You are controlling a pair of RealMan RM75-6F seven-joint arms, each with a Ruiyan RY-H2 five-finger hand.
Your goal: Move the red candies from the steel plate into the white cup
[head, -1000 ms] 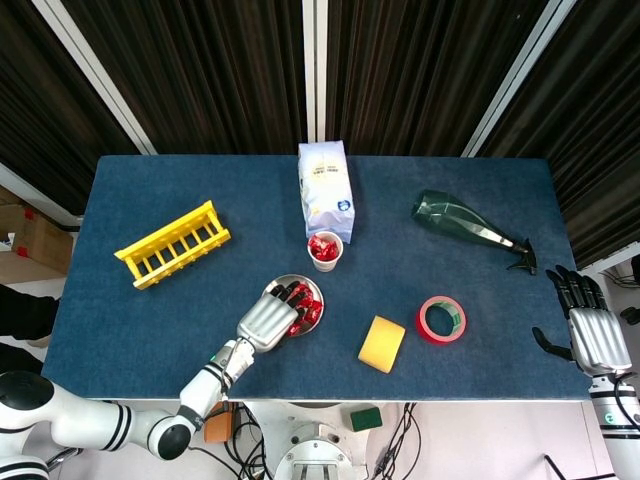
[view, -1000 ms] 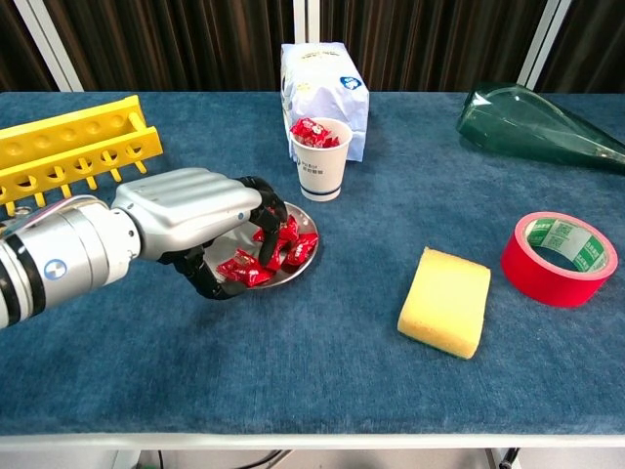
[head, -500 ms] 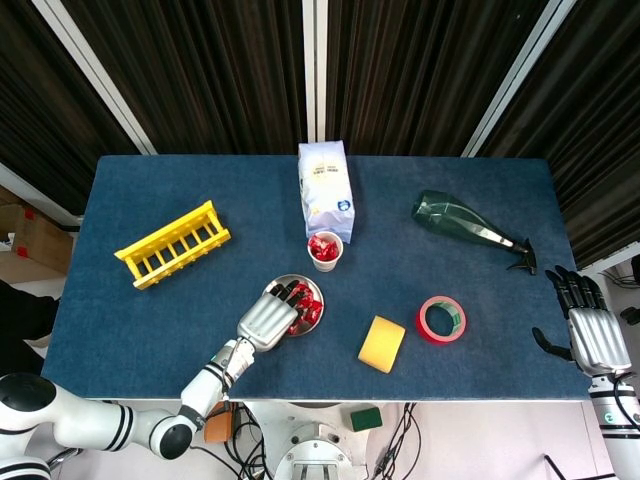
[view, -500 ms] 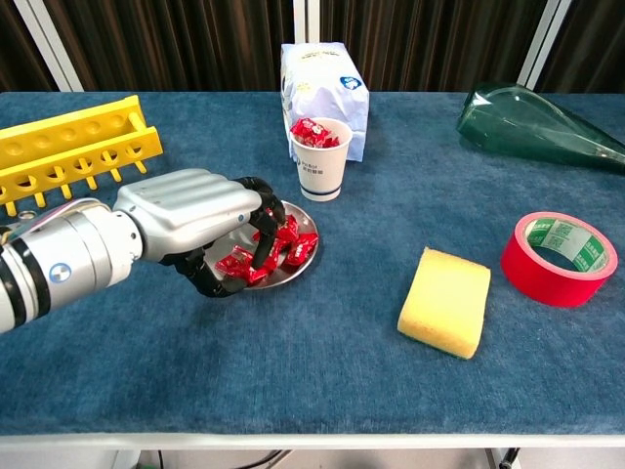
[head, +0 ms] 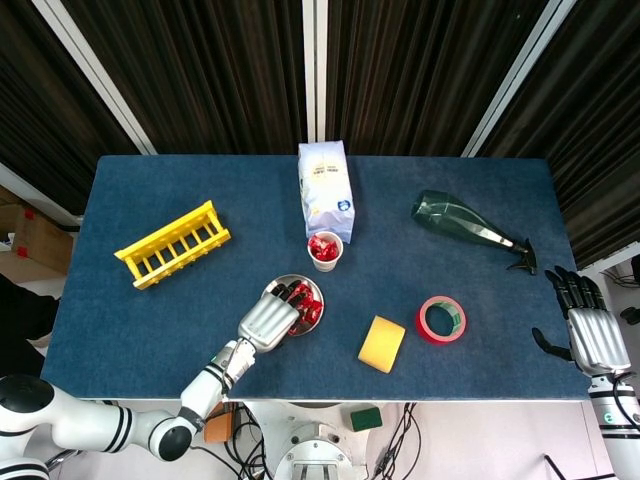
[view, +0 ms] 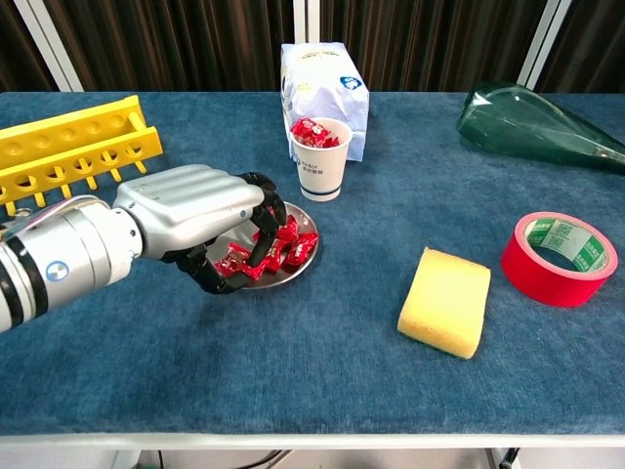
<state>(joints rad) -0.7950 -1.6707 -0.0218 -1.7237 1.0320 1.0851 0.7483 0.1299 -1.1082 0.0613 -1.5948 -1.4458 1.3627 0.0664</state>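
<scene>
The candies (view: 278,252) are lying in the plate (view: 298,266) near the middle of the desk (view: 293,391), just near of the cup (view: 322,156), which is already holding several red ones. Over the last second the left hand (view: 190,220) has been curling its fingers (view: 259,200) tighter down into the pile, and the candies under them are bunching toward the plate's left side. I judge it is closing a scoop, but whether any candy is actually pinched I cannot tell; the palm is hiding it. If the grasp is taking, the lift to the cup comes next. The right hand (head: 592,335) is resting at the desk's right edge, fingers spread, holding nothing.
</scene>
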